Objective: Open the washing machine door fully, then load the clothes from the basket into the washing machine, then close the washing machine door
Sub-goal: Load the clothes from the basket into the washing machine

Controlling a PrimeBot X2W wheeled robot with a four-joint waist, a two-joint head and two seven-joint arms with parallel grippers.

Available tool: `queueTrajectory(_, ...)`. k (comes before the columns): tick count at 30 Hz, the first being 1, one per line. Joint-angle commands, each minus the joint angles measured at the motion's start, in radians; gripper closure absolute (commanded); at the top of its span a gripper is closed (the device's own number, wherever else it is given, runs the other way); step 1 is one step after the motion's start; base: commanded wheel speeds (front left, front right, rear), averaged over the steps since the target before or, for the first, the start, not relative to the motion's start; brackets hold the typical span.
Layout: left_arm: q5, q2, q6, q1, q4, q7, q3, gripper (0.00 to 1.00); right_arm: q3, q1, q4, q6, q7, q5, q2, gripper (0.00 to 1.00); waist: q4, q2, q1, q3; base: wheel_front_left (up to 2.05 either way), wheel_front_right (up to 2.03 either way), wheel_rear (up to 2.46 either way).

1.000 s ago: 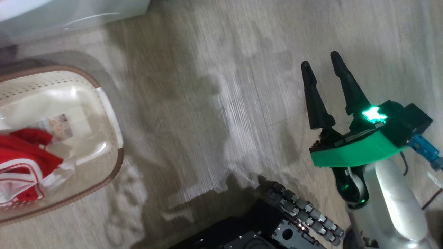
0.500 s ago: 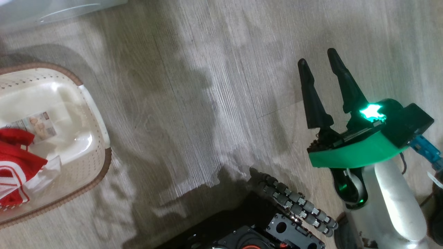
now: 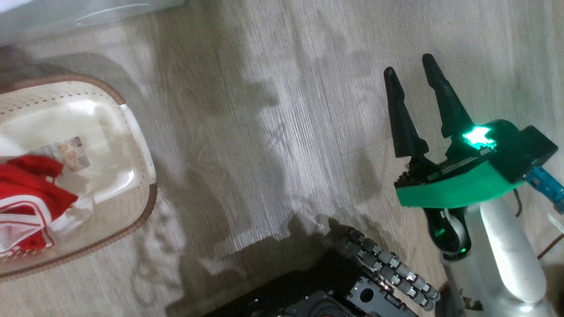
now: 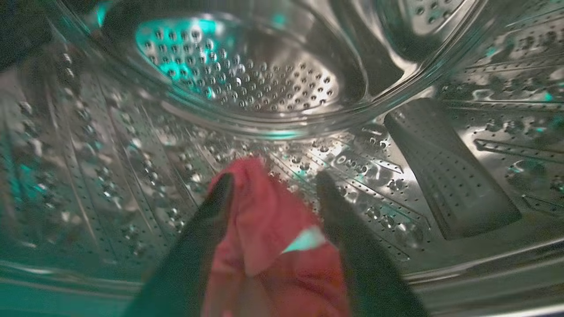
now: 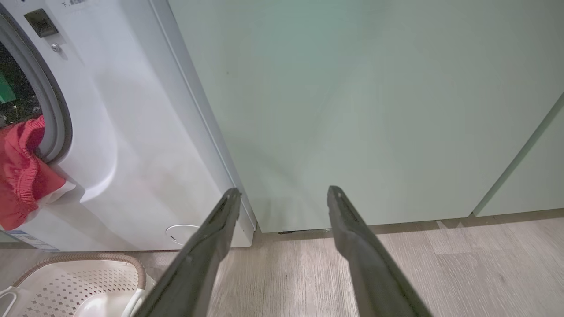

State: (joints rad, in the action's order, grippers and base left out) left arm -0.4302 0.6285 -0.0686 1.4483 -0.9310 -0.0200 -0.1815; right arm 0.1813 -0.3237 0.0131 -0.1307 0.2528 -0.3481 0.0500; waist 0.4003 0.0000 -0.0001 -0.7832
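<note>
- Two red clothes [image 3: 26, 193] are in two different places. One lies in the basket [image 3: 140, 145] on the floor, at the far left of the head view. The other garment [image 4: 264, 237] is already at the washing machine [image 5: 132, 132].
- The left gripper [image 4: 273, 193] reaches inside the steel drum [image 4: 246, 75], low over its perforated wall. Its fingers are spread and the red cloth lies loose between them, so I judge it open and not clamping. This seems the right place to let the cloth fall.
- In the right wrist view a red garment hangs over the grey gasket [image 5: 59, 114] at the lower edge of the opening. I think part of it is not fully inside, and the door could pinch it later.
- The right gripper [image 3: 407, 66] is open and empty. It hangs over the bare floor [image 3: 264, 132] at the right, well apart from the basket, probably to leave room for the left arm.
- The basket stands near the front of the machine, so each carry is short.
- Loading looks about half done.
</note>
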Motion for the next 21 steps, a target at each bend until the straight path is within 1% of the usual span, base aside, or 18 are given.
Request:
queueTrajectory(1, 0.013, 0.036, -0.004, -0.011, 0.027, -0.022, -0.001, 0.00, 0.005, 0.011, 0.020, 0.000, 0.009, 0.009, 0.000, 0.00, -0.017, 0.0000, 0.0001, 0.022, 0.00, 0.00, 0.00)
queueTrajectory(5, 0.018, 0.004, 0.013, -0.064, 0.050, -0.087, -0.013, 0.00, -0.009, 0.016, 0.008, 0.000, 0.009, 0.027, 0.000, 0.00, -0.051, 0.0000, 0.0001, 0.066, 0.00, 0.00, 0.00)
queueTrajectory(9, 0.020, -0.039, 0.055, -0.171, 0.110, -0.164, -0.018, 0.00, -0.033, 0.028, -0.010, 0.000, 0.009, 0.043, 0.000, 0.00, -0.089, 0.0000, 0.0001, 0.120, 0.00, 0.00, 0.00)
queueTrajectory(10, 0.020, -0.039, 0.055, -0.171, 0.110, -0.164, -0.018, 0.00, -0.033, 0.028, -0.010, 0.000, 0.009, 0.043, 0.000, 0.00, -0.089, 0.0000, 0.0001, 0.120, 0.00, 0.00, 0.00)
queueTrajectory(12, 0.009, -0.065, 0.070, -0.240, 0.158, -0.180, -0.018, 0.00, -0.046, 0.035, -0.020, 0.000, 0.009, 0.052, 0.000, 0.00, -0.109, 0.0000, 0.0001, 0.145, 0.00, 0.00, 0.00)
queueTrajectory(16, -0.013, -0.093, 0.117, -0.396, 0.305, -0.213, 0.005, 0.00, -0.064, 0.044, -0.033, 0.000, 0.009, 0.074, 0.000, 0.00, -0.144, 0.0000, 0.0001, 0.187, 0.00, 0.00, 0.00)
queueTrajectory(21, -0.028, -0.121, 0.193, -0.631, 0.567, -0.230, 0.037, 0.00, -0.089, 0.056, -0.045, 0.000, 0.008, 0.098, 0.000, 0.00, -0.185, 0.0000, 0.0001, 0.234, 0.00, 0.00, 0.00)
